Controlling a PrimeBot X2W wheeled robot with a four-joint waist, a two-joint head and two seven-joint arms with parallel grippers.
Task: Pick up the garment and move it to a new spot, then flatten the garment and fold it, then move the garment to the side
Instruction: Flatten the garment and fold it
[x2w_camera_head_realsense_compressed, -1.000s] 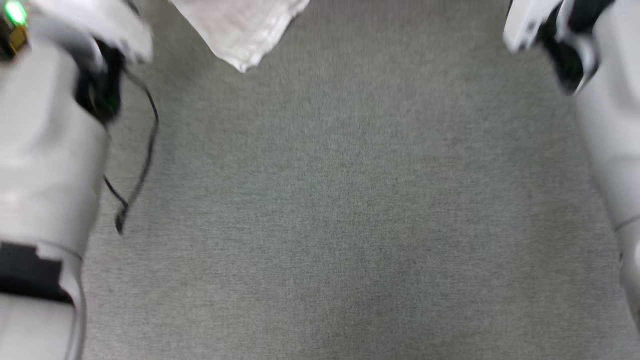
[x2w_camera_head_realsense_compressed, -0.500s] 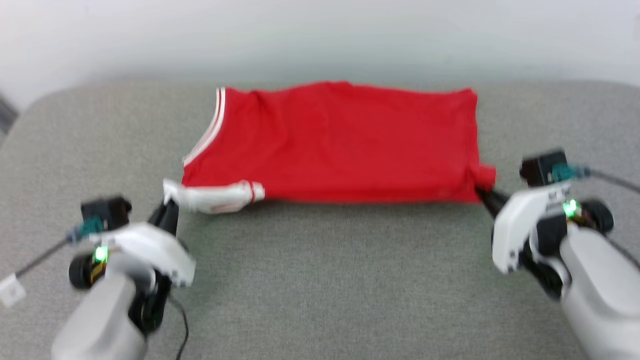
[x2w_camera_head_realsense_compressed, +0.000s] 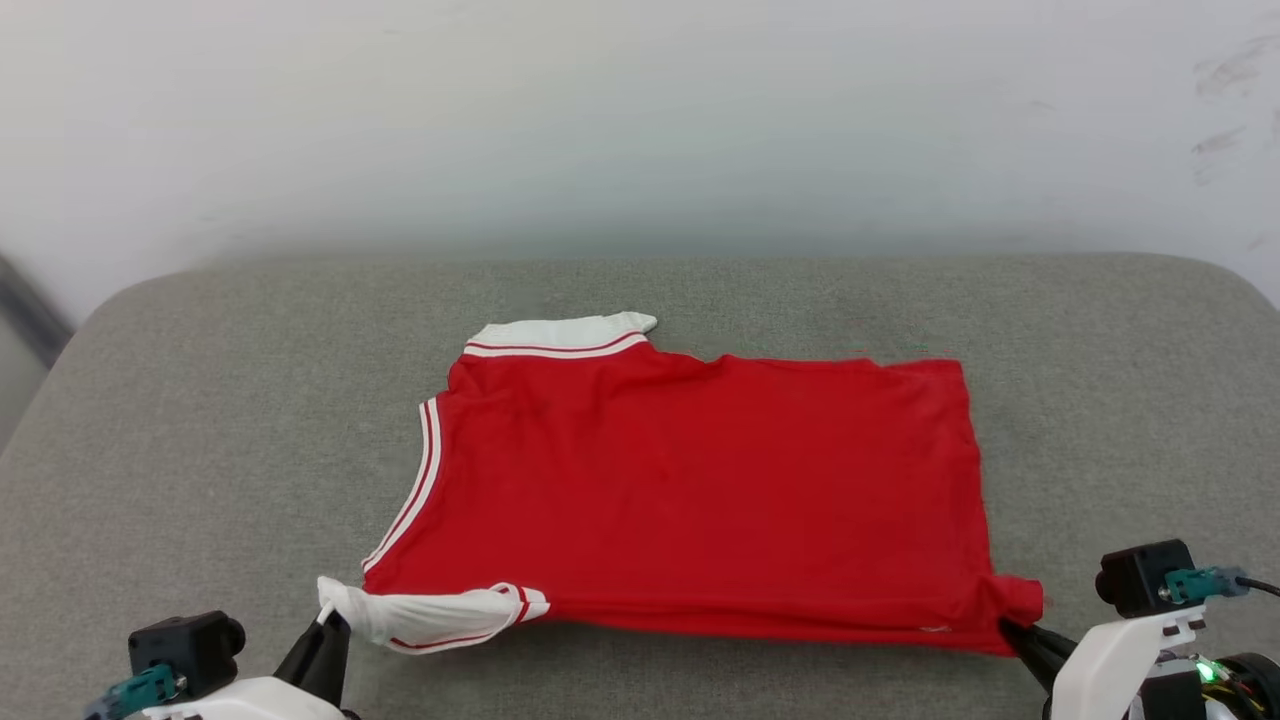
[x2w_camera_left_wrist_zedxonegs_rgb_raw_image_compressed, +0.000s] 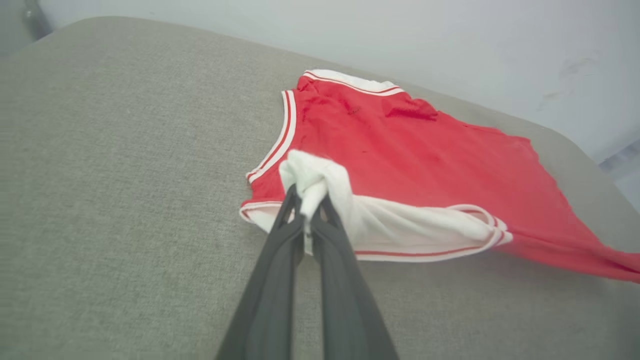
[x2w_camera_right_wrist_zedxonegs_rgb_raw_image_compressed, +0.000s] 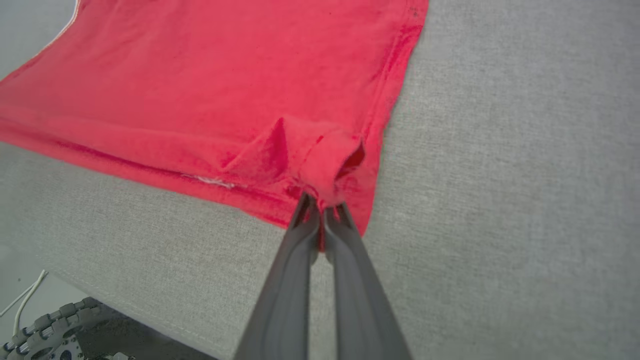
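Grey fabric-covered surface (x2w_camera_head_realsense_compressed: 200, 400), rounded corners, the garment (x2w_camera_head_realsense_compressed: 700, 480) flat on top

I have the left gripper (x2w_camera_head_realsense_compressed: 325, 628) at lower left and the right gripper (x2w_camera_head_realsense_compressed: 1012, 632) at lower right, both pinched tight on the garment (x2w_camera_head_realsense_compressed: 700, 480).

you see the garment (x2w_camera_head_realsense_compressed: 690, 490) lying flat on the grey cushion (x2w_camera_head_realsense_compressed: 200, 400), plain red side up, with a pale wall (x2w_camera_head_realsense_compressed: 640, 120) behind it. striped trim (x2w_camera_head_realsense_compressed: 405, 510) runs down its left edge, and the far sleeve (x2w_camera_head_realsense_compressed: 560, 335) peeks out white along the back edge. your left gripper (x2w_camera_head_realsense_compressed: 328, 625), at the lower left, pinches the bunched end of the near sleeve (x2w_camera_head_realsense_compressed: 430, 615). your right gripper (x2w_camera_head_realsense_compressed: 1008, 630), at the lower right, pinches the garment's near right corner, which puckers at the fingertips.
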